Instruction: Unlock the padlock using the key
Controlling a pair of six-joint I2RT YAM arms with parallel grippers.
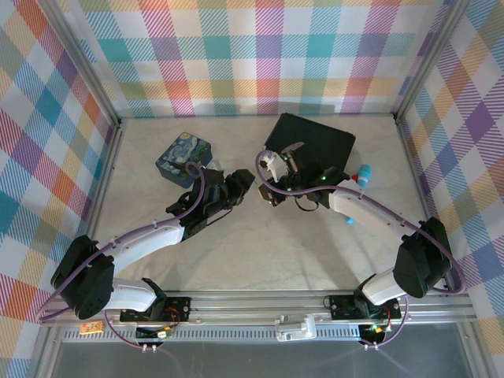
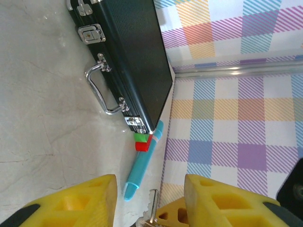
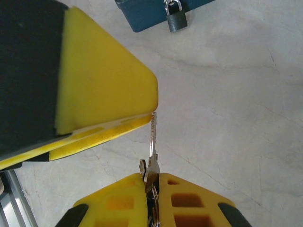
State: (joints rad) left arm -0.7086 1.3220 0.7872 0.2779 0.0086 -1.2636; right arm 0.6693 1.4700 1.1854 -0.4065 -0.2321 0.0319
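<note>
Key (image 3: pixel 152 142): your right gripper (image 3: pixel 151 182) pinches its bow, the blade pointing straight out from the fingertips, its tip between your left gripper's (image 2: pixel 150 189) parted fingers.

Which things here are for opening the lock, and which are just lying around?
For the job:
the key, pinched in the right hand
the padlock, hanging on the blue tin

Just lying about:
the black case
the blue pen
the small red and green piece

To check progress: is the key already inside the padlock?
No, the key sits pinched in the right hand, apart from the padlock hanging on the blue tin.
</note>
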